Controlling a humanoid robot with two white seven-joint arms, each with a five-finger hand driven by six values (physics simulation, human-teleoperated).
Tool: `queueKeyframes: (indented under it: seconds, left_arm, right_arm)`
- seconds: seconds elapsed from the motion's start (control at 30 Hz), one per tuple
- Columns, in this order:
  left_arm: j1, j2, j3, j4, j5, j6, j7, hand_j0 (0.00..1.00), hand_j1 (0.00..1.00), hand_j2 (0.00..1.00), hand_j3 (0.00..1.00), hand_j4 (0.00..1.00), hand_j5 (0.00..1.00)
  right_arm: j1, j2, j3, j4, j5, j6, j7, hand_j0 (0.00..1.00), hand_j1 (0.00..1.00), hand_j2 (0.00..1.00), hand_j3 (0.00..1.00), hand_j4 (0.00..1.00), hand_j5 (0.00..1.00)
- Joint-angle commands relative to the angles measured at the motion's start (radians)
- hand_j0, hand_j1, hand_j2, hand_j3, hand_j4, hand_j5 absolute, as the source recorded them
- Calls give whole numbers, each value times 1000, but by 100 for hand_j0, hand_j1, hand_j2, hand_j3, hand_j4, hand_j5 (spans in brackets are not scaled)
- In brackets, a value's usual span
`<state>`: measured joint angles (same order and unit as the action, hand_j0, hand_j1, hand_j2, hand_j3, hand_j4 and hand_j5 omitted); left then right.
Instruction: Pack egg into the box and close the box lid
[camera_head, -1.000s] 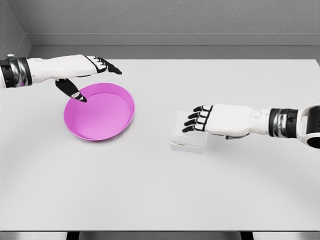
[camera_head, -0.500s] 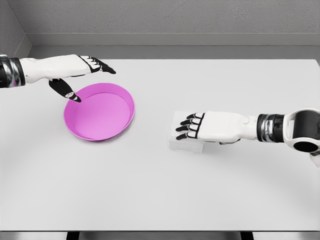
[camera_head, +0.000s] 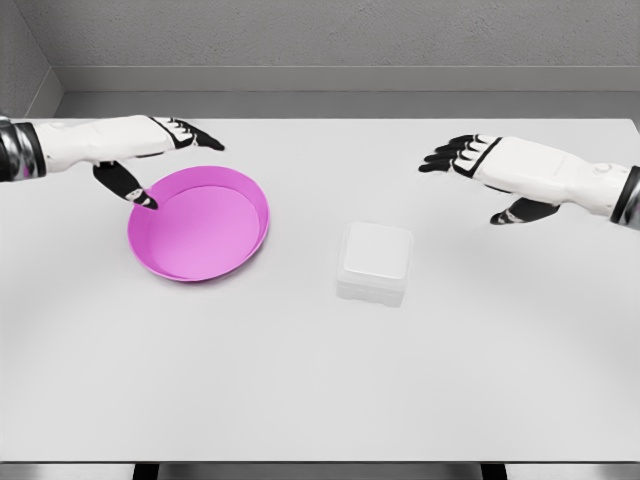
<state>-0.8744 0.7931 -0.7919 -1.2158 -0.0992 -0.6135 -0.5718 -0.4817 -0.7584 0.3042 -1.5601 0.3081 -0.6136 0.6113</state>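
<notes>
- Box (camera_head: 375, 262): small, translucent white, standing on the table (camera_head: 320, 380) right of centre; the lid lies flat on top, so it reads as closed. The egg is not visible; whether it sits inside cannot be confirmed through the lid.
- Right hand (camera_head: 487, 160): raised above the table, behind and to the right of the box and well apart from it; fingers spread, holding nothing. It is the nearer hand to the box.
- Left hand (camera_head: 150, 150): at the far-left rim of the pink bowl (camera_head: 200, 222); fingers extended, thumb pointing down toward the rim, nothing grasped.
- Bowl interior appears empty.
- Obstructions: none between either hand and the box.
- Judgement: the task appears complete or nearly so.
</notes>
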Motion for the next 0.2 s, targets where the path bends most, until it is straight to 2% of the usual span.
queueKeyframes:
  seconds: [0.0, 0.17]
  left_arm:
    - [0, 2, 8, 28, 12, 3, 1, 100, 100, 100, 100, 100, 100]
    - [2, 2, 8, 30, 12, 3, 1, 100, 100, 100, 100, 100, 100]
  right_arm:
    - [2, -1, -17, 25, -24, 3, 0, 100, 100, 100, 100, 100, 100]
    - [2, -1, -16, 25, -24, 3, 0, 100, 100, 100, 100, 100, 100]
